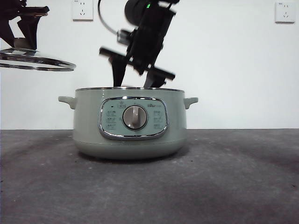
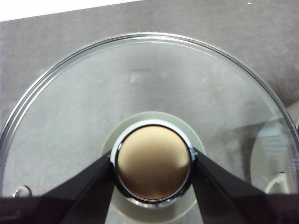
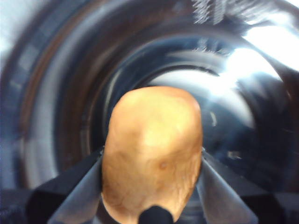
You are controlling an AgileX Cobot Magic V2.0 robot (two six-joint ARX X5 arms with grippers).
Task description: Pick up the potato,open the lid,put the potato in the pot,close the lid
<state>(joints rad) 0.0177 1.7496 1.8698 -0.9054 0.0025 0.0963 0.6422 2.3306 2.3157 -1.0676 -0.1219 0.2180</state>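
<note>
Dipping into the open pot [image 1: 88, 126] — right end effector [image 3: 152, 163] pinching the potato [image 3: 152, 149]; left end effector [image 2: 153, 161] clamping the raised lid [image 2: 93, 102].

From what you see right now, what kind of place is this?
Probably a lab or test room set up as a kitchen corner: a bare white wall with sockets, a plain dark table, and a single electric pot worked on by two robot arms.
</note>
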